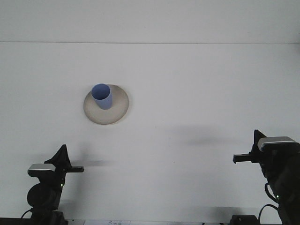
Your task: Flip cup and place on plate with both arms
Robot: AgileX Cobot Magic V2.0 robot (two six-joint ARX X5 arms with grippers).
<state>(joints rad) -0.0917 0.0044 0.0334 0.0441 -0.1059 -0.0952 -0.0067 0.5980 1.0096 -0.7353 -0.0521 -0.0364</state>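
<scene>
Robot lab, bare white table (197, 84), plain wall

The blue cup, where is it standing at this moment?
In the front view the blue cup stands upright on the beige plate, toward the plate's rear left part, on the left half of the white table, far from both grippers.
</scene>
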